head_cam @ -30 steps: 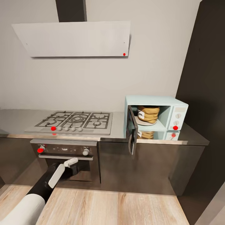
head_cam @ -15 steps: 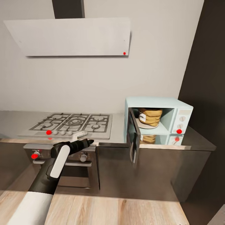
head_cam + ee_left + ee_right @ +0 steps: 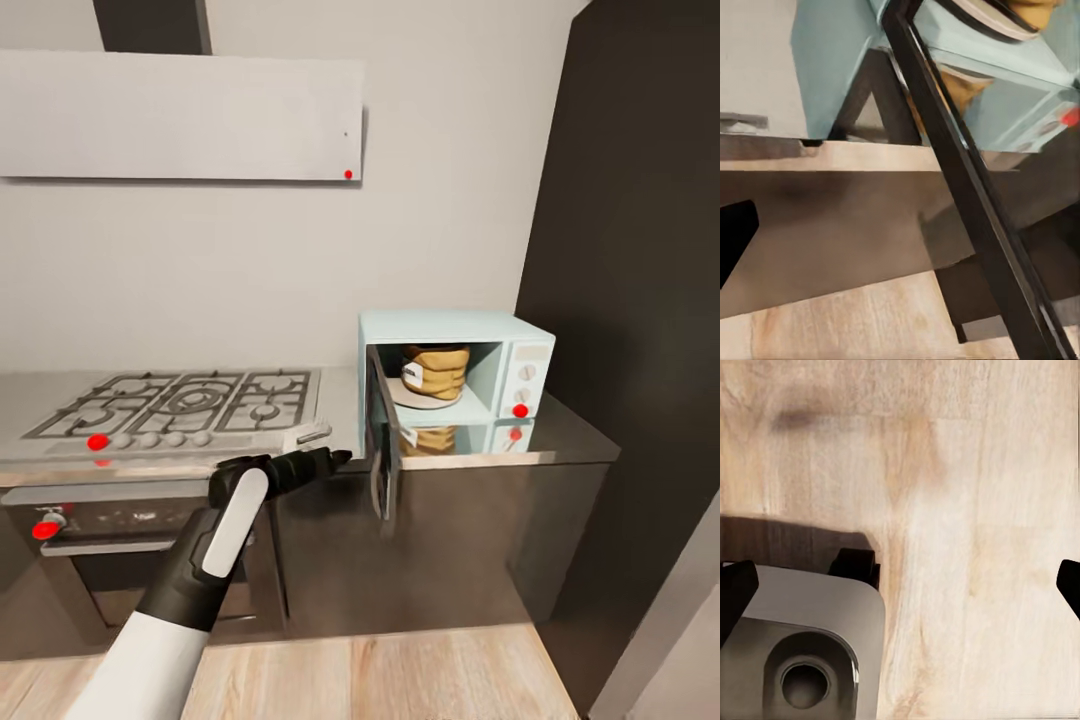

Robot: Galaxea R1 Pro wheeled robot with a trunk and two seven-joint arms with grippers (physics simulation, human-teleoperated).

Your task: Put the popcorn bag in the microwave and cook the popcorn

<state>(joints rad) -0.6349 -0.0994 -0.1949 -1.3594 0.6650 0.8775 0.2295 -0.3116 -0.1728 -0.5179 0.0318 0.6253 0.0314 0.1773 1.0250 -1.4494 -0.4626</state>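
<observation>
The pale blue microwave [image 3: 500, 345] stands on the grey countertop [image 3: 570, 432], at its right end. Its dark glass door [image 3: 382, 450] hangs open toward me. Inside, the mustard-yellow popcorn bag [image 3: 436, 372] sits upright on the round plate. No popcorn kernels can be made out. My left gripper [image 3: 322, 448] is open and empty at counter-edge height, a little left of the door's edge. In the left wrist view the door [image 3: 967, 195] crosses close in front, with the microwave [image 3: 840, 60] behind it. My right gripper [image 3: 900, 585] is open and empty, pointing down at the floor.
A gas hob [image 3: 170, 400] lies left of the microwave, above a steel built-in oven [image 3: 100, 530]. A flat range hood [image 3: 180, 115] hangs on the wall. A tall dark cabinet [image 3: 640, 300] closes off the right side. My base [image 3: 795, 652] sits on the wood floor [image 3: 400, 680].
My left arm has risen from the oven front to the counter edge and reached right, toward the microwave door. The head view has shifted, so the kitchen sits further left in the picture.
</observation>
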